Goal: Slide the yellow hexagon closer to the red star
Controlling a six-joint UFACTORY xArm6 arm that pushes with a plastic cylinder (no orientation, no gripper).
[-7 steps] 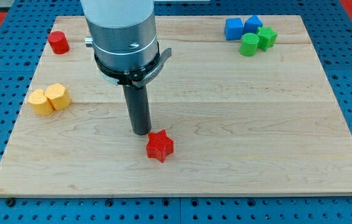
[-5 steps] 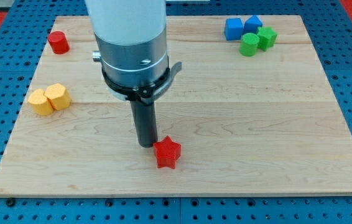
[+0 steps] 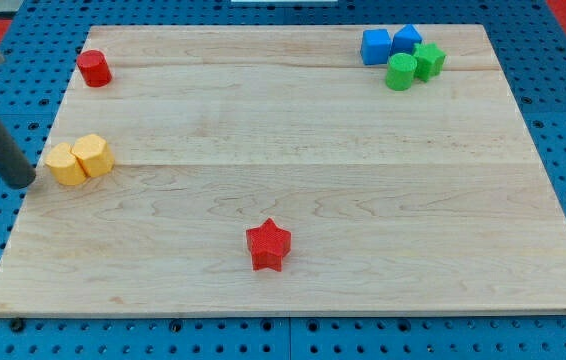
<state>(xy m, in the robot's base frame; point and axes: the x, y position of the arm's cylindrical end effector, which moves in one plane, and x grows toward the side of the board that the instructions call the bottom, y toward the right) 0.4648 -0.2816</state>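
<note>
So in the one camera view, my tip (image 3: 23,183) sits at the view's left edge of the wooden board (image 3: 293,130), just to the left of the two yellow blocks. No claw on this rig at all, it's just a plain rod, so there's nothing to be apart or clamped on anything. The pair on the left is a bit tricky: the yellow hexagon (image 3: 94,155) looks like the one on the right, and the other yellow block (image 3: 63,164) is touching it on its left, shape hard to call. The red star (image 3: 268,245) is well apart from them, down toward the view's bottom middle. Up in the top left corner there's a red cylinder (image 3: 93,68), and top right a cluster of two blue blocks (image 3: 389,44) and two green blocks (image 3: 412,66), none in the way. My take: the push should run right and downward toward the star, but the neighbour sits between my tip and the hexagon, so I'd come around to the hexagon's upper left and push it alone, slowly, so it doesn't spin off.
</note>
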